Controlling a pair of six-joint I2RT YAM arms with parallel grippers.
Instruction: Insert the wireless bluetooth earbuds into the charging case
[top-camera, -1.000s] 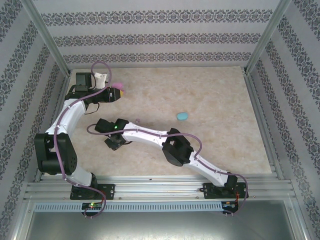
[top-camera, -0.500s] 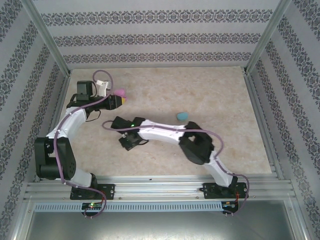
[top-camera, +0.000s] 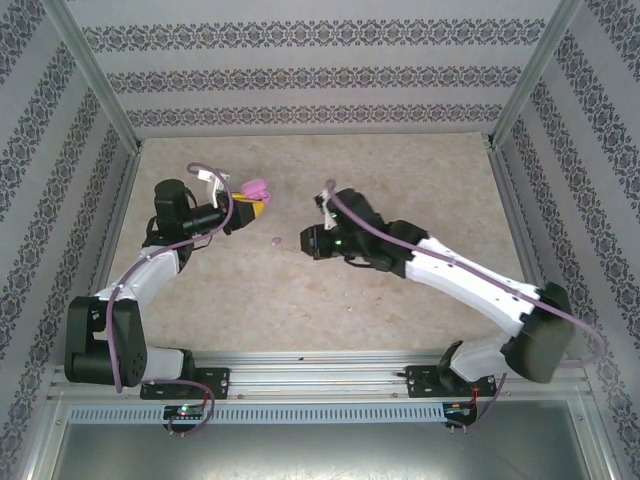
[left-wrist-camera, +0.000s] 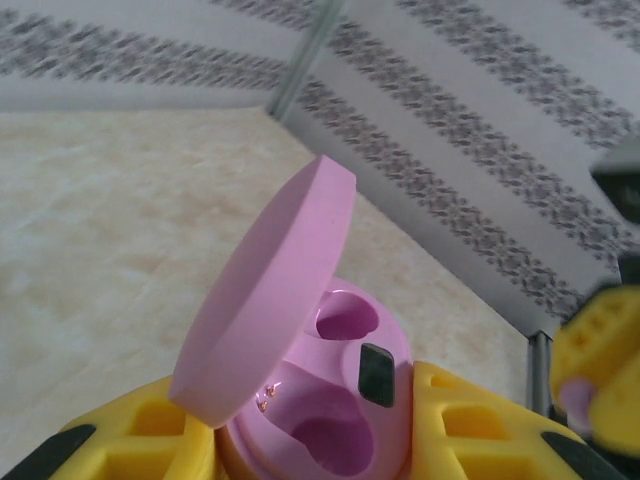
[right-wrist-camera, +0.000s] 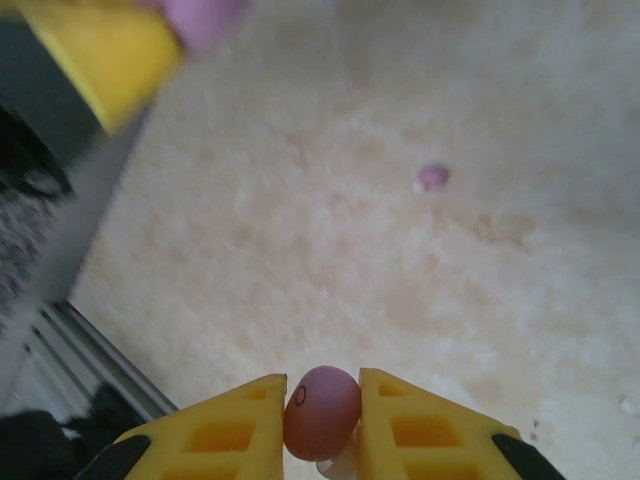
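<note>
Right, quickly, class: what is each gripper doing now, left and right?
Left gripper: shut on the open pink charging case.
Right gripper: shut on a pink earbud.

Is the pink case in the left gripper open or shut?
Open: the lid of the pink case stands tilted up off the base, baring two empty wells.

The right arm (top-camera: 470, 285) has swung off the near-left middle of the table, and its elbow now hangs out at the near right. I see the right gripper (top-camera: 306, 240) come up to mid-table, pointing left, with 1 pink earbud (right-wrist-camera: 320, 410) pinched between its fingers. The left gripper (top-camera: 252, 208) has shifted right and a touch nearer, carrying the pink case (top-camera: 257, 187) along. The 2 grippers now face each other, much closer than before.
</note>
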